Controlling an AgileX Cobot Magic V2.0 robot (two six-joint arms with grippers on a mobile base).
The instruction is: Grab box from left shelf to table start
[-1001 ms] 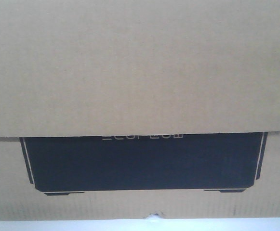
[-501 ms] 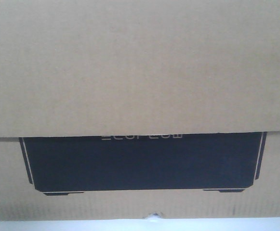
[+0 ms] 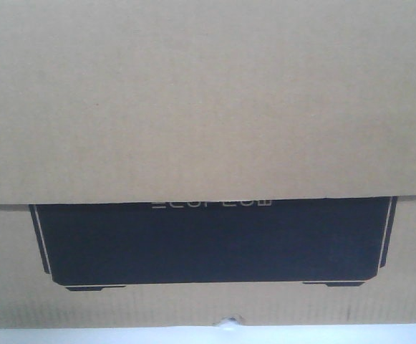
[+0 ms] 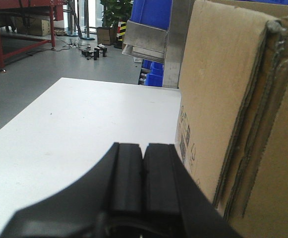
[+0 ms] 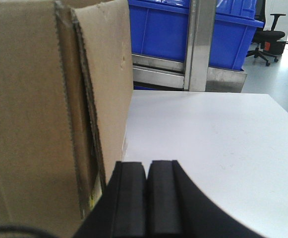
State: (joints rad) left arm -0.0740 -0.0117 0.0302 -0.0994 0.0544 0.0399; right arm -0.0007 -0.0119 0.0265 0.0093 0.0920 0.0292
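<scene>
White table [image 4: 74, 129] fills the lower part of both wrist views, w/ grey workshop floor, red frames and a plant beyond its far left edge; blue bins [image 5: 168, 27] and the left shelf [image 5: 183, 74] w/ steel rail and uprights stand just past the far edge. The box [image 3: 208, 100] fills the front view, black ECOFLOW panel low on the near face; a thin pale strip of table shows under its bottom edge, so it looks set down on the table, not on the shelf. Left gripper [image 4: 143, 173] sits beside the box's left end, pads pressed together w/ nothing between; can't tell if its side touches the cardboard. Right gripper [image 5: 146, 191] mirrors it by the right end, pads likewise together, empty. Judgement: transfer looks mostly done; box off the shelf and resting near the table's middle, flanked by both arms. Left, prob. only drawing the arms clear; can't confirm if they're pressing the box ends.
</scene>
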